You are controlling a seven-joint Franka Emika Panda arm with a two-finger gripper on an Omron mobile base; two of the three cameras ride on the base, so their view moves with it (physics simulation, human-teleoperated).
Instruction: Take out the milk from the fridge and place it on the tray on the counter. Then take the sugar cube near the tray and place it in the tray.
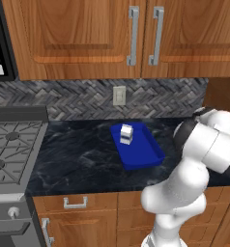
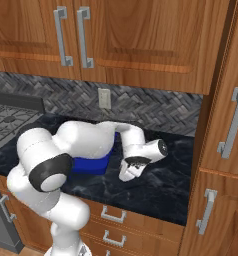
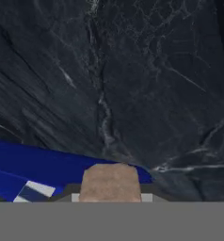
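- Our claw is clamped on the sugar cube, held just above the black counter beside the tray's rim.
- We see the milk standing upright inside the blue tray, toward its back end.
- The stove sits at the counter's left.

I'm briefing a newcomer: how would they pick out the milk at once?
Find the black marbled counter right of the stove. On it lies a bright blue tray, and the milk stands upright at its far end: a small white carton with a dark blue band.
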